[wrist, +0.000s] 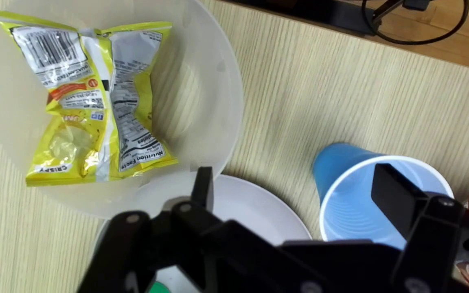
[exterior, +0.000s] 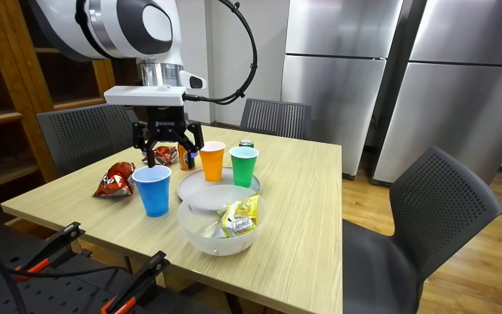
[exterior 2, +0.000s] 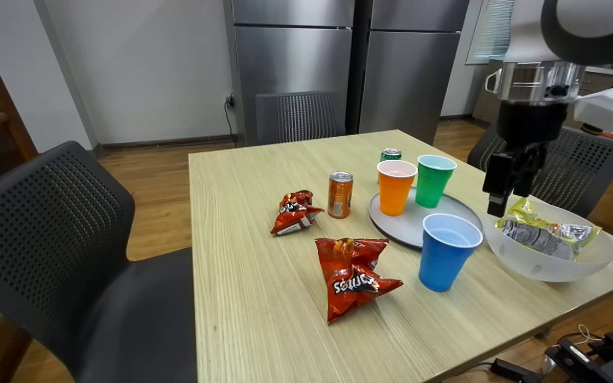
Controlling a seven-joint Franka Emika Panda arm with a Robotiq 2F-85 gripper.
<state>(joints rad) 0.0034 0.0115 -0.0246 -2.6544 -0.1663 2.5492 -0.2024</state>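
Observation:
My gripper point(exterior: 170, 161) is open with nothing between its fingers. It hangs fingers-down above the table, close to the blue cup point(exterior: 152, 192) and the frosted bowl point(exterior: 223, 244). In the wrist view, one fingertip of the gripper point(wrist: 294, 179) overlaps the mouth of the blue cup point(wrist: 336, 171); the other overlaps the edge of the bowl point(wrist: 230, 101) and the grey plate point(wrist: 259, 207). I cannot tell that either finger touches anything. A yellow snack bag point(wrist: 75, 122) lies inside the bowl. The blue cup stands upright in both exterior views.
An orange cup point(exterior 2: 393, 191) and a green cup point(exterior 2: 434, 183) stand on the plate. An orange can point(exterior 2: 340, 197), a green can point(exterior 2: 390, 155) and two red snack bags point(exterior 2: 351, 276) point(exterior 2: 295, 213) are on the table. Chairs point(exterior: 429, 226) stand around it.

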